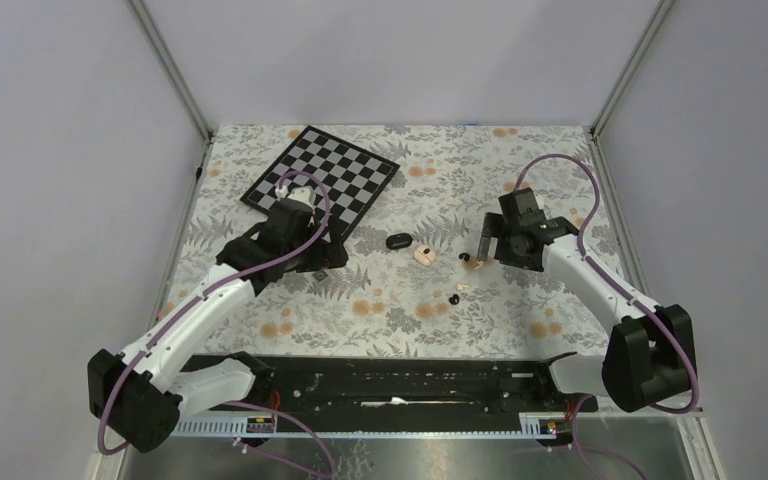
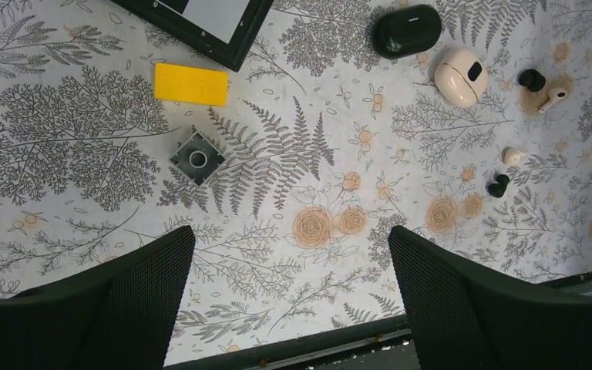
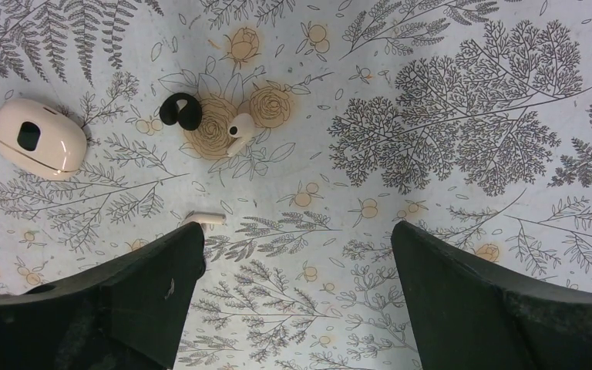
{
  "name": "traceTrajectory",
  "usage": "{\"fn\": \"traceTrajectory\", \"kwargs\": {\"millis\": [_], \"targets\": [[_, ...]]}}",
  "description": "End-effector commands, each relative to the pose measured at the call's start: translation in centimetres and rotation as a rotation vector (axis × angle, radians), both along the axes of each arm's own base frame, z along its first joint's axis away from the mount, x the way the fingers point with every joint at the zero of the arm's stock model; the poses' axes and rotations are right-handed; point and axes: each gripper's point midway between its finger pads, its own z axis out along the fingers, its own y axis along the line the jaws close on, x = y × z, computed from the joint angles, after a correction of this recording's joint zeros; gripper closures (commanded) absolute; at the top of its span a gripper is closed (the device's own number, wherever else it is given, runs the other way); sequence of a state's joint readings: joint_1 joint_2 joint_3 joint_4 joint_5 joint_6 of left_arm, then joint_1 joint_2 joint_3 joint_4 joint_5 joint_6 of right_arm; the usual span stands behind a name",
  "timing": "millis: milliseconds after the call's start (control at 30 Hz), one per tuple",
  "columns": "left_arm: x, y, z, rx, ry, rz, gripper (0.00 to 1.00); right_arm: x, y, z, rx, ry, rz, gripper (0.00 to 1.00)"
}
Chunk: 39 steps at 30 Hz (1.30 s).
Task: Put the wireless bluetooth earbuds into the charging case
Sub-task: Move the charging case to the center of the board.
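Your left gripper (image 2: 291,254) and right gripper (image 3: 294,247) both stand wide open, holding nothing. The earbuds (image 3: 239,126) lie loose on the surface (image 3: 462,231), near the beige charging case (image 3: 38,137).

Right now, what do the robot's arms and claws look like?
The left arm and right arm are white tubes with black joints, each carrying a purple cable. The left claw and right claw have two broad, black, mesh-textured fingers.
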<state>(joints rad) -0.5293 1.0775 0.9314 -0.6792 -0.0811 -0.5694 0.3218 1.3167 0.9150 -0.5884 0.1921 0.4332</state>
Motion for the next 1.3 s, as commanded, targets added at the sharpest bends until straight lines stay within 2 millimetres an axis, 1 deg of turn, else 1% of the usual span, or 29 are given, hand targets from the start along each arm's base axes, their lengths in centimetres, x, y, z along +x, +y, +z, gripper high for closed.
{"fn": "traceTrajectory", "kwargs": {"millis": [0,167,467,567,700,767,867,933,1000,1067,1167,1267], "targets": [[0.6,-0.5,1.1,-0.036,-0.053,-0.003,0.01,0.1,0.1,1.0,0.01,-0.049,0.007,0.0],[0.7,-0.5,1.3,-0.038,-0.059,0.002,0.01,0.0,0.2,1.6,0.019,-0.07,0.014,0.0],[0.7,-1.1,0.2,-0.052,-0.006,0.017,0.01,-0.3,0.8,2.0,0.059,-0.081,0.034,0.0],[1.0,-2.4,0.0,-0.059,0.002,-0.004,0.01,-0.3,1.3,2.1,0.087,-0.088,0.045,0.0],[1.2,-5.4,-1.0,0.005,0.003,-0.06,0.01,-0.3,1.9,2.3,0.118,-0.092,0.054,0.0],[1.7,-6.6,-1.6,0.034,0.015,-0.071,0.02,-0.2,2.1,2.5,0.13,-0.098,0.055,0.01],[2.7,-7.5,-1.8,0.037,0.018,-0.056,0.05,0.2,3.3,3.3,0.16,-0.119,0.096,0.0],[3.4,-7.7,-1.3,0.03,0.003,-0.037,0.06,0.5,4.5,3.8,0.148,-0.131,0.145,0.0],[4.1,-7.5,-0.9,0.022,-0.004,-0.021,0.05,0.9,5.9,4.2,0.133,-0.138,0.203,0.0],[4.5,-6.7,-0.8,0.021,0.003,0.002,0.05,1.4,7.1,3.9,0.113,-0.121,0.255,0.0],[5.0,-4.2,-1.0,0.038,0.019,0.056,0.05,2.1,9.4,3.5,0.085,-0.096,0.34,0.0],[5.1,-1.4,-1.1,0.036,0.028,0.109,0.05,2.3,12.5,2.7,0.089,-0.055,0.447,0.0]]}}
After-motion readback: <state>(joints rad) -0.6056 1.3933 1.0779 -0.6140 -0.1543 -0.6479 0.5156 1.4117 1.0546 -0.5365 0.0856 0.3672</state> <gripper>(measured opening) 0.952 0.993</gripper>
